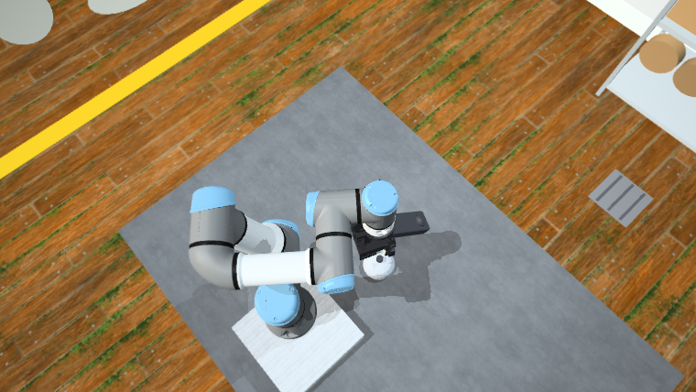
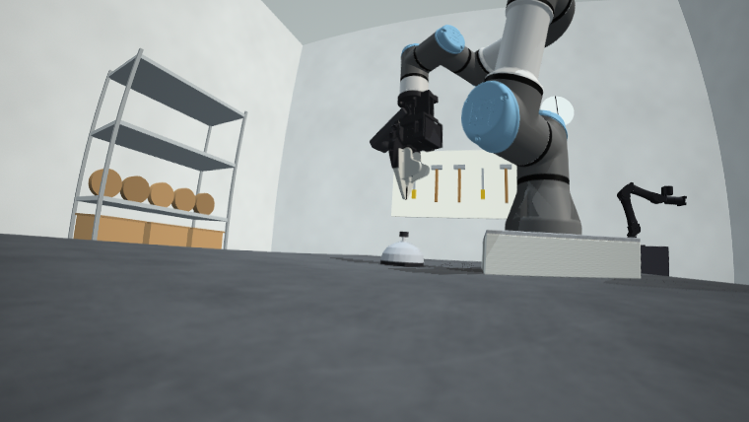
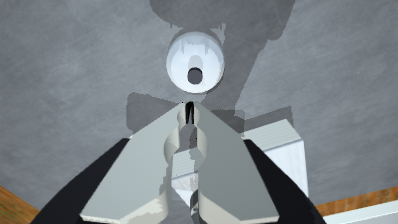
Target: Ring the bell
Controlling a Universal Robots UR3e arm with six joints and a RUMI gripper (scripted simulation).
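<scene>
A white dome bell (image 2: 401, 254) with a small black button (image 2: 403, 234) on top stands on the grey mat. It also shows in the overhead view (image 1: 379, 266) and in the wrist view (image 3: 195, 61), where its dark button (image 3: 194, 76) faces the camera. My gripper (image 2: 404, 195) is shut and empty. It points straight down and hangs well above the button, with a clear gap between the fingertips and the button. In the wrist view the closed fingertips (image 3: 189, 113) sit just below the bell in the picture. The button stands raised.
The arm's white base block (image 2: 561, 253) stands right of the bell on the mat. A metal shelf (image 2: 157, 157) with boxes and round logs is at the far left. A tool board (image 2: 461, 183) hangs on the back wall. A small black arm (image 2: 646, 201) stands far right.
</scene>
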